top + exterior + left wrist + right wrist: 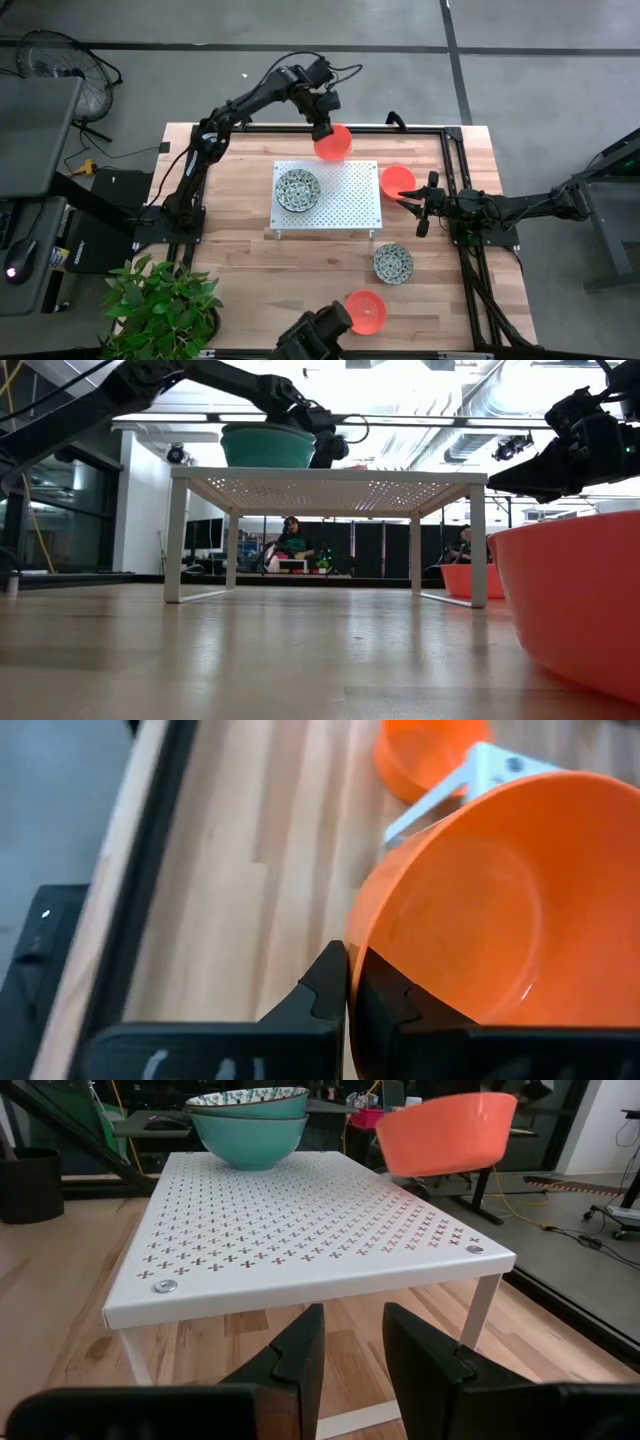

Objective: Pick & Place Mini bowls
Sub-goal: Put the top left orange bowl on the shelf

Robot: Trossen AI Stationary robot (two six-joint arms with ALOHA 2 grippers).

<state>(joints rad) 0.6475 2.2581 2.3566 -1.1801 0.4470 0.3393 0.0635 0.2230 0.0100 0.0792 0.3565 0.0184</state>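
From above, a wooden bench (240,250) is seen with a white perforated platform (345,200) at its middle. The left pincer (322,128) is closed on the rim of an orange-red mini bowl (334,143), carried in the air over the platform's far edge, apparently so that it can be set down there. A speckled bowl (297,189) sits on the platform. The right pincer (424,205) waits just beside the platform, partly open and empty, by a second orange-red bowl (396,181). Another speckled bowl (393,263) and a third orange-red bowl (366,311) lie on the bench nearer the camera.

From bench height, the platform (320,478) is seen on thin legs, with a teal-sided bowl (267,446) on top and an orange-red bowl (575,595) close by.

In the left wrist view, the carried bowl (500,910) is pinched at its rim between shut fingers (325,990).

In the right wrist view, parted fingers (290,1360) face the platform (300,1225); the stacked-looking bowl (248,1125) and the lifted orange-red bowl (448,1132) are seen beyond.
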